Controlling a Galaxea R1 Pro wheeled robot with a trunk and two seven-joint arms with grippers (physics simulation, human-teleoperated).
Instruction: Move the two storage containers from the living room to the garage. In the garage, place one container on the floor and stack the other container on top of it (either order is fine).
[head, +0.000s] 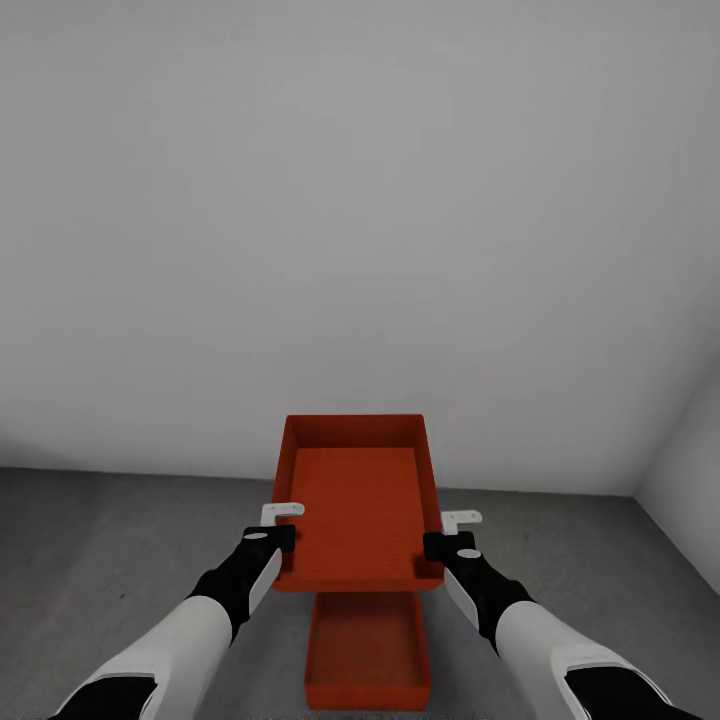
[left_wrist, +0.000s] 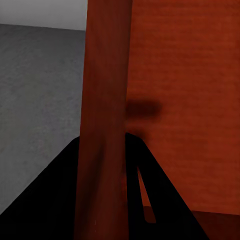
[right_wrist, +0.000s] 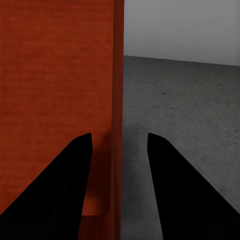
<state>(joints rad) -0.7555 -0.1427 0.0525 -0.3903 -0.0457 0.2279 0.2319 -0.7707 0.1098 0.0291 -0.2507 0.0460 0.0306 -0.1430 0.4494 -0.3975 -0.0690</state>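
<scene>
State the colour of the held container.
Orange-red; the held container shows best in the head view.

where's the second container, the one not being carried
In the head view, the lower container sits on the grey floor, low centre between both arms, directly beneath the held container.

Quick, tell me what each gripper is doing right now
Left gripper: shut on the upper storage container, gripping its side wall.
Right gripper: fingers straddle the opposite wall with a visible gap; grip cannot be told.

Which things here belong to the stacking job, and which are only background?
For the job:
- upper storage container, its side walls between the fingers of the left pincer and the right pincer
- lower storage container
- concrete floor

Only background:
- white walls
</scene>
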